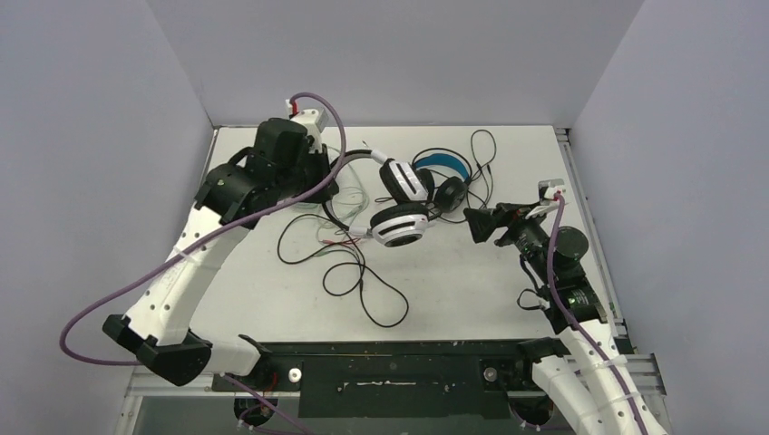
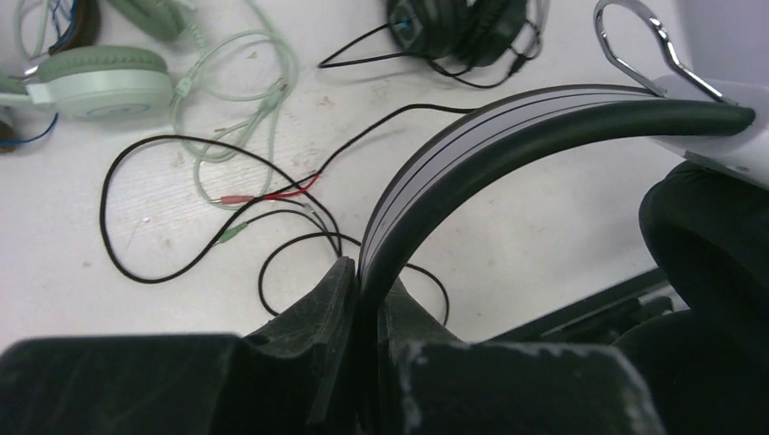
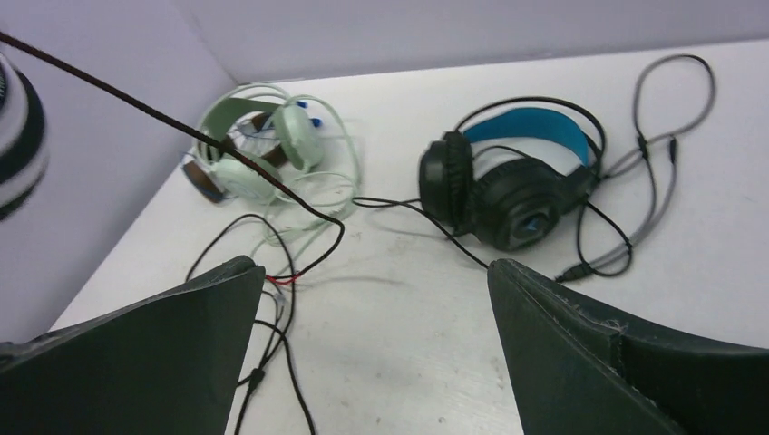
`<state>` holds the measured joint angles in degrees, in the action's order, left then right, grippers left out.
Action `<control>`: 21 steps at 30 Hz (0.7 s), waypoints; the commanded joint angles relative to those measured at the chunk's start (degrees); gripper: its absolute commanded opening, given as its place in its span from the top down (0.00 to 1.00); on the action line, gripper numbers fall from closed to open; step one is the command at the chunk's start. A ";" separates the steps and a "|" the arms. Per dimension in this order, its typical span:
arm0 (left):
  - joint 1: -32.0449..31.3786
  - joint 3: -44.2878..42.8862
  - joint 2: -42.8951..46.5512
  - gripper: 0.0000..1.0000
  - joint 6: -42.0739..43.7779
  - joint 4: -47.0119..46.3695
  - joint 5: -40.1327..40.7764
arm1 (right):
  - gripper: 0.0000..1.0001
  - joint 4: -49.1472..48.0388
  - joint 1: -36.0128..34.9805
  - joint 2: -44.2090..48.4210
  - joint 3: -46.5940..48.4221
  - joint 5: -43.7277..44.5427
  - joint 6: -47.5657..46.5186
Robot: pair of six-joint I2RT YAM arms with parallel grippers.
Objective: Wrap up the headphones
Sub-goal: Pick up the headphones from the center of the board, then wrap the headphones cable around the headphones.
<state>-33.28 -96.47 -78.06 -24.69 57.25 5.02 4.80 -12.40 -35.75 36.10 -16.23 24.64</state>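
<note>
My left gripper (image 2: 370,288) is shut on the black-striped headband (image 2: 508,127) of the white headphones (image 1: 399,225), holding them lifted at the table's back left. Their black cord (image 1: 363,281) trails in loops over the table and crosses the right wrist view as a taut line (image 3: 181,127). The black headphones with a blue headband (image 3: 512,181) lie flat just past my right gripper (image 3: 370,270). That gripper is wide open with only bare table between its fingers. The mint green headphones (image 3: 263,145) rest on the brown pair (image 3: 201,181) near the far left wall.
A grey cord with a plug (image 3: 653,154) loops to the right of the black headphones. Pale green cord (image 2: 245,100) and thin red and green plug ends (image 2: 263,197) tangle with the black cord. Grey walls (image 1: 109,136) close in the table's left, back and right sides.
</note>
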 commanded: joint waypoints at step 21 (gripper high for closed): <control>-0.47 -23.49 3.69 1.00 -6.93 6.03 -15.94 | 0.06 -48.52 -26.09 -26.93 -2.60 -17.10 -15.70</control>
<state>-33.67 -116.07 -75.53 -28.42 66.46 -8.14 -32.73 -37.01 -59.24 32.75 -30.98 12.99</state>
